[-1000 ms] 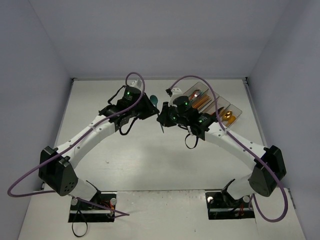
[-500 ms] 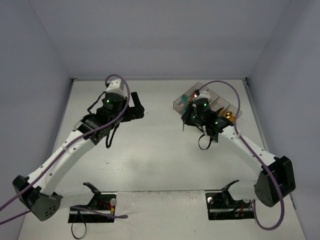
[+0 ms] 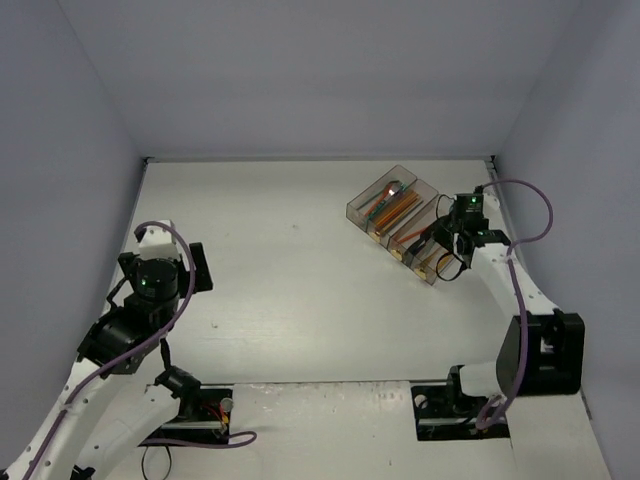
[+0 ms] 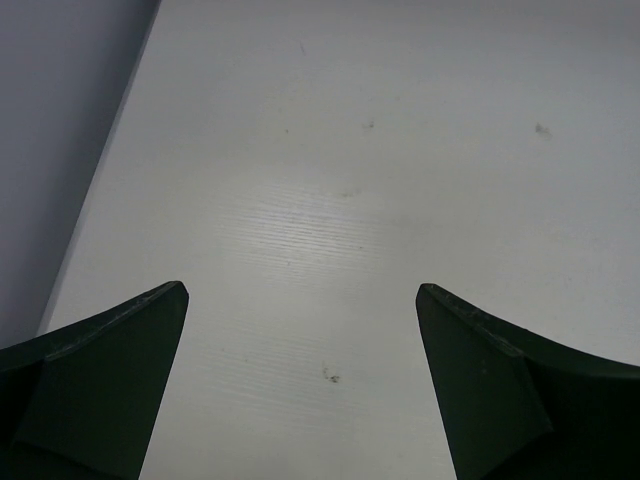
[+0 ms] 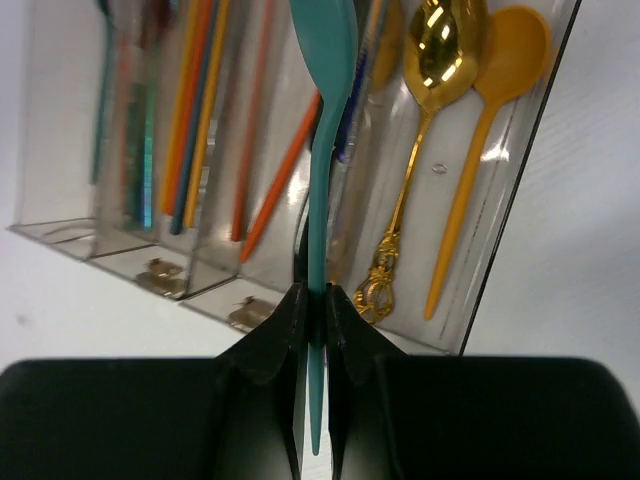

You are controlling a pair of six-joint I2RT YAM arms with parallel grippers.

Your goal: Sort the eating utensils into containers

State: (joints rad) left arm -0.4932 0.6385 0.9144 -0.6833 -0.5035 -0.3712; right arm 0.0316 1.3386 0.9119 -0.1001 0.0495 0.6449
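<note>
White table, grey walls: sorting at the containers.
Right gripper pinches a teal utensil, head cut off; left gripper, wide open, empty, has retreated from centre.

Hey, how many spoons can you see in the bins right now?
2 for sure: a gold spoon and an orange spoon, side by side in the end bin, right wrist view. The teal utensil in the right claw may hide more.
</note>
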